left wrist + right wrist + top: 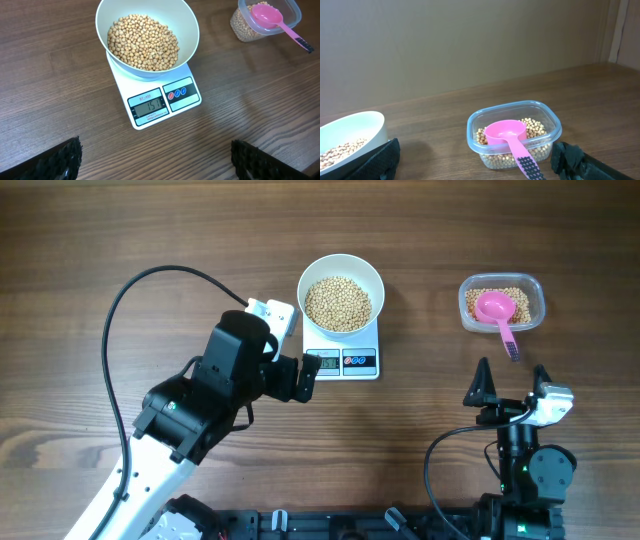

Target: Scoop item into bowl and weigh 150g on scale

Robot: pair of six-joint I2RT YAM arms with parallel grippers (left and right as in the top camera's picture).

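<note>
Left pincer [156,147] is spread wide, near the scale [345,362], which reads 151 under the white bowl [312,272] of beans [338,303]. Further right, a pink scoop [494,306] lies in the clear tub [535,295]. Right pincer [511,370] is spread, empty.

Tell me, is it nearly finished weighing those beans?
Looks nearly done. The white bowl of soybeans sits on the scale, whose display seems to read 151. The pink scoop lies in the clear tub. Left pincer and right pincer are open and empty; nothing seems left.
</note>
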